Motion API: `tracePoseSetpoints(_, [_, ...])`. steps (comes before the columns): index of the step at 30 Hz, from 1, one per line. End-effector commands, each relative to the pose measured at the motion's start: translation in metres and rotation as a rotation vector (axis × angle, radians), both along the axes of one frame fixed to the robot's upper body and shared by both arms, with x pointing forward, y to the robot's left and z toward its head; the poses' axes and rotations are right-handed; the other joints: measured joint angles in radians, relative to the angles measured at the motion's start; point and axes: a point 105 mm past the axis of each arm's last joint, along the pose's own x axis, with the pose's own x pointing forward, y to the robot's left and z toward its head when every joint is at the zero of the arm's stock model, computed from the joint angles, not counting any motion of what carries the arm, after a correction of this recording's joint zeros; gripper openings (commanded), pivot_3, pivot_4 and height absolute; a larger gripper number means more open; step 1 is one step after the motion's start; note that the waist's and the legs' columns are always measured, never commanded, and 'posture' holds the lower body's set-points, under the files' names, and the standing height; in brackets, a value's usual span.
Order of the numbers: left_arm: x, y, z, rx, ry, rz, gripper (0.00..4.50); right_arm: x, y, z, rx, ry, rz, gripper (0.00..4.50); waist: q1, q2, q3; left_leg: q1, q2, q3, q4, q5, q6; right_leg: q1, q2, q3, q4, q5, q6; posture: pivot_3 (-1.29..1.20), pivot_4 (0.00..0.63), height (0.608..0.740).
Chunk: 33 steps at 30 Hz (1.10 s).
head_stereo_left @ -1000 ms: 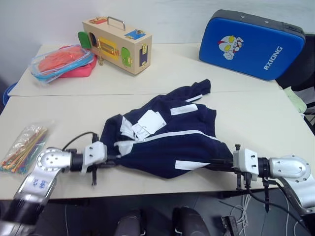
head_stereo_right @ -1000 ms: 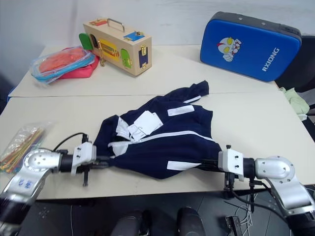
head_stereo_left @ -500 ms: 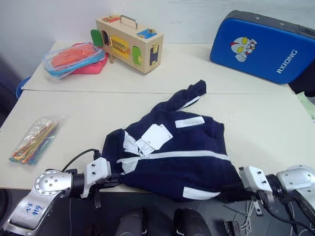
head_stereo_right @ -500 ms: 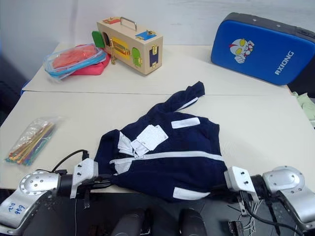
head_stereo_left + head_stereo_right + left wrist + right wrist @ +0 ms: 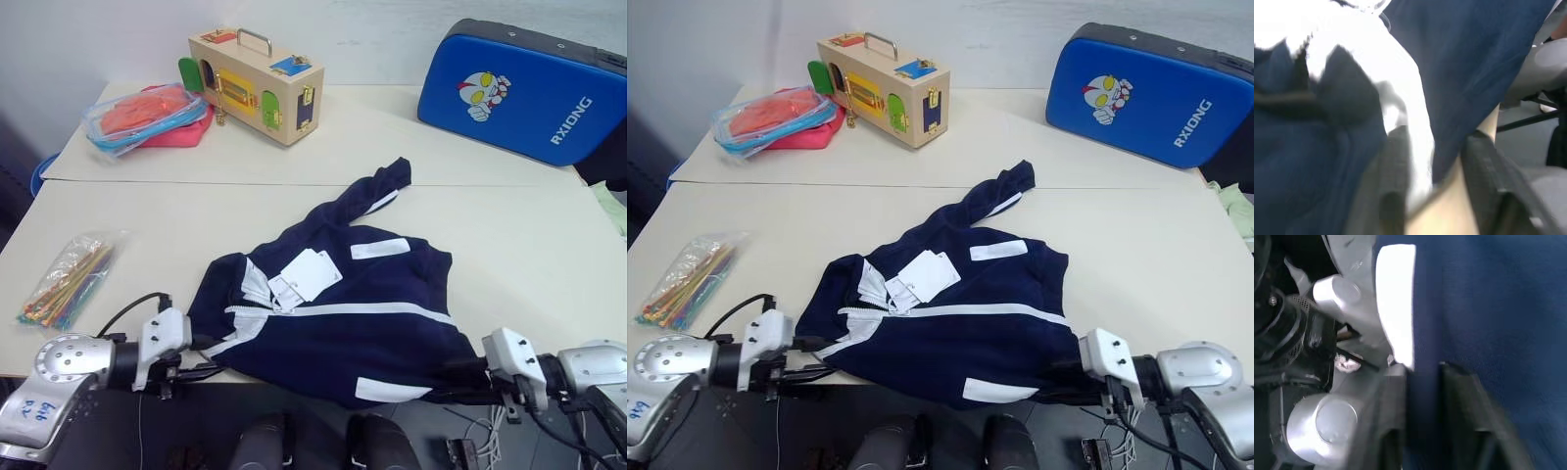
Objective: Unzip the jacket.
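Navy jacket (image 5: 343, 294) spread flat between both grippers at the table's (image 5: 127, 206) near edge.
Its white zipper (image 5: 343, 309) runs closed between them; left gripper (image 5: 201, 357) has fingers parted at the collar end, while right gripper (image 5: 460, 377) has fabric between parted fingers, likely to steady the hem.

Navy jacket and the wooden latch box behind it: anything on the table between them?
Nothing: bare beige tabletop, crossed only by the seam between two tables, separates the navy fabric jacket from the wooden latch box, per both eye views.

The jacket (image 5: 343, 313) is made of matt navy cloth with white paper tags (image 5: 306, 274); the box (image 5: 255, 83) is of smooth wood
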Motion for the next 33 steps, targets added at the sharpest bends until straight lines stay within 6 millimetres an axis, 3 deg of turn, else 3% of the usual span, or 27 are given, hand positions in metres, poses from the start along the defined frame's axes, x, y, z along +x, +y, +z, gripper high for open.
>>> tracePoseSetpoints(1, [-0.006,0.006,0.017,-0.040,-0.006,-0.037,2.86,-0.007,-0.001,0.021,0.059,0.100,-0.026,2.45,0.000,0.000,0.000,0.000,0.000,0.000,0.000,0.000,0.000,0.000,0.000,0.000,0.000,0.000,0.000,0.00,0.150,0.740])
tracePoseSetpoints(3, [-0.011,0.011,0.024,-0.051,0.005,-0.056,3.48,-0.010,-0.004,0.033,0.100,0.213,-0.070,3.10,0.000,0.001,0.001,-0.001,0.000,-0.001,0.000,0.000,0.000,0.000,0.000,0.000,-0.001,0.000,0.000,0.00,0.150,0.740])
tracePoseSetpoints(7, [-0.010,0.022,0.041,-0.091,0.024,-0.031,3.71,-0.004,-0.016,0.063,0.210,0.380,-0.172,4.46,-0.001,0.001,0.001,-0.001,0.000,-0.002,0.000,-0.003,0.005,0.000,-0.001,0.000,-0.001,0.000,0.000,0.00,0.150,0.740])
tracePoseSetpoints(10, [-0.002,0.021,0.058,-0.157,-0.019,0.008,4.35,0.036,-0.029,0.087,0.321,0.239,-0.298,4.50,-0.008,0.000,0.002,-0.001,0.000,-0.002,0.000,-0.005,0.001,0.000,0.000,0.000,-0.002,0.000,-0.001,0.00,0.150,0.740])
tracePoseSetpoints(12, [0.004,0.017,0.063,-0.186,-0.054,0.016,4.45,0.068,-0.036,0.093,0.346,0.113,-0.388,4.50,-0.010,0.001,0.003,-0.002,0.000,-0.002,0.000,-0.006,-0.001,-0.001,-0.001,-0.001,-0.002,0.000,-0.002,0.00,0.150,0.740])
tracePoseSetpoints(15, [0.011,0.010,0.065,-0.213,-0.099,0.018,4.45,0.124,-0.043,0.072,0.162,-0.069,-0.550,4.50,-0.017,0.001,0.003,-0.002,0.000,-0.002,-0.001,-0.002,-0.008,-0.002,0.000,-0.001,-0.002,0.000,-0.002,0.00,0.150,0.740])
tracePoseSetpoints(17, [0.015,0.008,0.064,-0.213,-0.126,0.020,4.45,0.149,-0.041,0.063,0.111,-0.111,-0.609,4.50,-0.026,0.000,0.002,-0.003,-0.001,0.001,-0.001,0.001,-0.004,-0.003,0.001,-0.001,-0.001,0.000,-0.002,0.00,0.150,0.740])
tracePoseSetpoints(22, [0.023,0.002,0.055,-0.205,-0.142,0.025,4.45,0.185,-0.032,0.036,0.032,-0.084,-0.635,4.50,-0.028,0.001,0.003,-0.017,-0.001,0.005,0.000,0.010,-0.004,-0.019,0.004,-0.001,0.008,0.000,-0.001,0.00,0.150,0.740])
tracePoseSetpoints(25, [0.024,-0.004,0.054,-0.212,-0.160,0.017,4.50,0.198,-0.025,0.037,0.060,-0.085,-0.623,3.89,-0.029,0.000,0.003,-0.016,-0.002,0.005,0.001,0.010,-0.003,-0.018,0.007,-0.001,0.008,0.001,0.000,0.00,0.150,0.740])
tracePoseSetpoints(33, [0.022,-0.005,0.050,-0.229,-0.162,0.048,4.50,0.220,-0.019,0.067,0.127,-0.267,-0.593,1.12,-0.040,0.001,0.003,-0.016,-0.001,0.005,0.002,0.011,-0.001,-0.017,0.002,0.001,0.008,0.004,0.001,0.00,0.150,0.740])
